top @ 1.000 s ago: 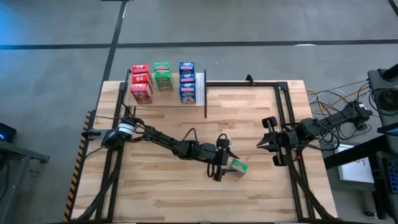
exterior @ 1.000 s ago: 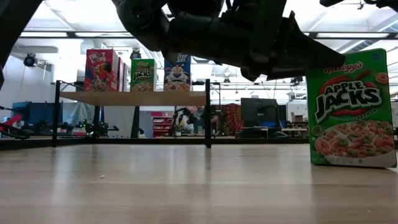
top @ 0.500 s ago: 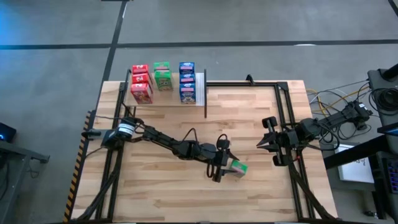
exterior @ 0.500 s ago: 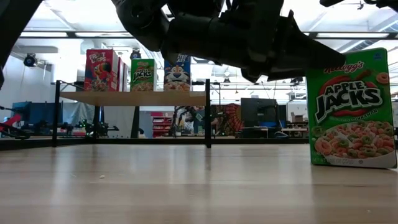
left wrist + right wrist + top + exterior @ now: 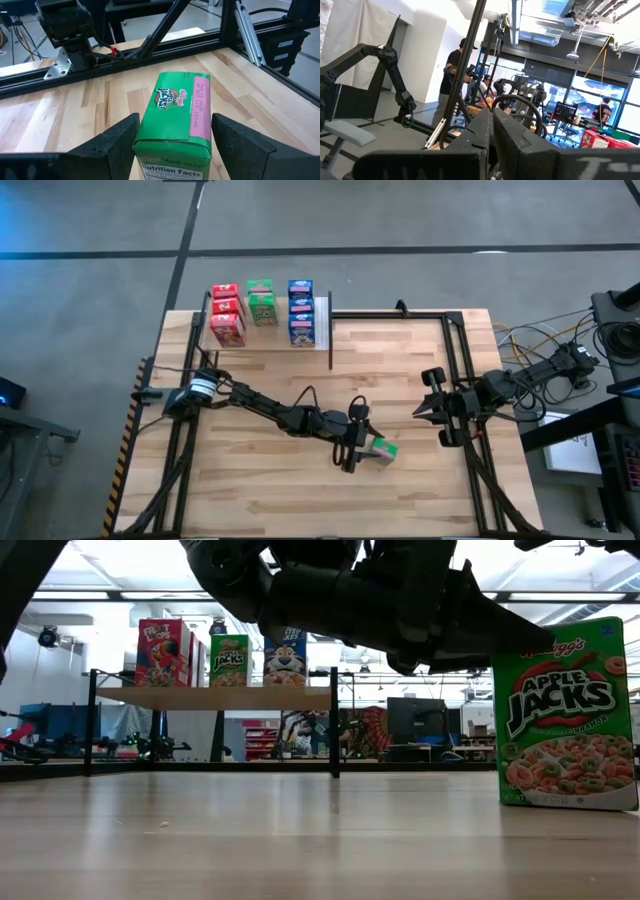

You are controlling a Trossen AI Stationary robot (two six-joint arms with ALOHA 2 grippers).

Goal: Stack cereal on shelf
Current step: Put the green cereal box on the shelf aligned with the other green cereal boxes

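Note:
A green cereal box (image 5: 384,448) stands upright on its base on the wooden table, right of centre; it also shows in the low view (image 5: 566,715). My left gripper (image 5: 358,444) reaches it from the table's left, with one finger on each side of the box (image 5: 176,112). At the far left, the shelf (image 5: 215,697) carries red (image 5: 227,315), green (image 5: 262,302) and blue (image 5: 301,310) cereal boxes. My right gripper (image 5: 421,412) waits shut above the table's right side, touching nothing. My left gripper has the green box's upper part between its two fingers, one finger (image 5: 117,140) on each broad face, beside the top edge (image 5: 145,131). The fingers come from the table's left, slanting slightly down. The box stays upright with its base on the table (image 5: 566,805).
Black frame rails (image 5: 455,370) run along the table's far and right sides. A thin black upright (image 5: 330,345) stands at the shelf's right end. Cables lie off the table's right edge (image 5: 540,335). A person (image 5: 454,75) stands in the room beyond.

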